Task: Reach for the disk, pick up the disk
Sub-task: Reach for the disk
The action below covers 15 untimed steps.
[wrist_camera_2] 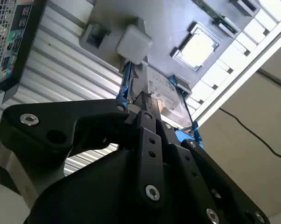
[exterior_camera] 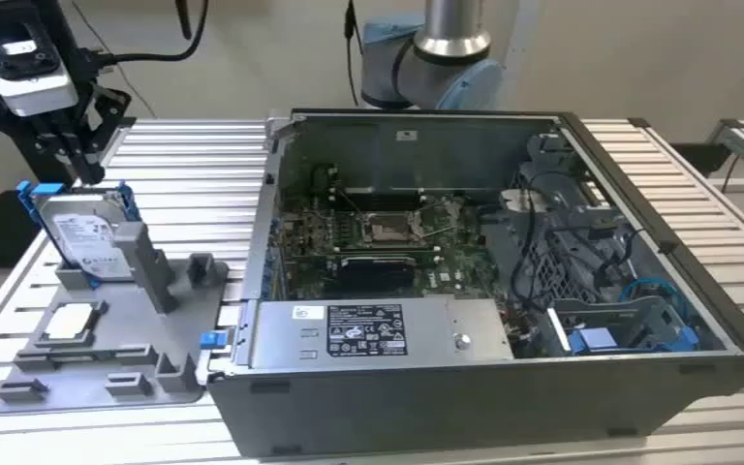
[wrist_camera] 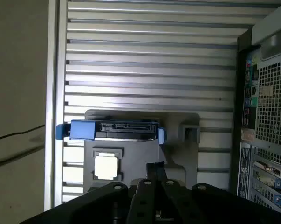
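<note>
Black robot gripper (exterior_camera: pixel 81 172) hovers just above the silver-grey, blue-framed metal disk (exterior_camera: pixel 85 232), which stands upright in a grey plastic holder (exterior_camera: pixel 152 373) at the exterior view's left. This is the reaching step. The fingers appear pressed together and empty. A grasp would need them parted around the top edge. The open computer case (exterior_camera: pixel 476 387) sits well to the right, leaving room.

The end effector (wrist_camera_2: pixel 142 103) covers part of the disk (wrist_camera_2: pixel 166 92).

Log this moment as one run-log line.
phase: reach | claw: at disk top edge, contact unclear | disk: upright in grey holder, not lifted
</note>
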Motion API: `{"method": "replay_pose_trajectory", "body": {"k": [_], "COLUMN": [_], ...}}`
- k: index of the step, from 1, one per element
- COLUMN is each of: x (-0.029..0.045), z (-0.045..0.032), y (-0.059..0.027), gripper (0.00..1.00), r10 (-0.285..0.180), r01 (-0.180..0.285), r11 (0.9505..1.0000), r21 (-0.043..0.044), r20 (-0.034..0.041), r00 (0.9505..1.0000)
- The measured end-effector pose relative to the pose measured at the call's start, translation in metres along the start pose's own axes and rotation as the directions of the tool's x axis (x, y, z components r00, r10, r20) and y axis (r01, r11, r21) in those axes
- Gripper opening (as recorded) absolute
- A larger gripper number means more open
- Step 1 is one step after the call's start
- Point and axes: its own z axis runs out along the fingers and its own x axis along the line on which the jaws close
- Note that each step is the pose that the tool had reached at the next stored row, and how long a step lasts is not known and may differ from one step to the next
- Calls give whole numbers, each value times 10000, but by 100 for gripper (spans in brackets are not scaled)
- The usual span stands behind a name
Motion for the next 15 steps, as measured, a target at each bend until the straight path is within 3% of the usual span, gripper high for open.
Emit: {"method": "replay_pose_trajectory", "body": {"k": [15], "x": [0], "z": [2], "y": [35], "gripper": [0], "r10": [-1], "r01": [1], "r11": [10000], "r21": [0], "r20": [0], "r00": [10000]}}
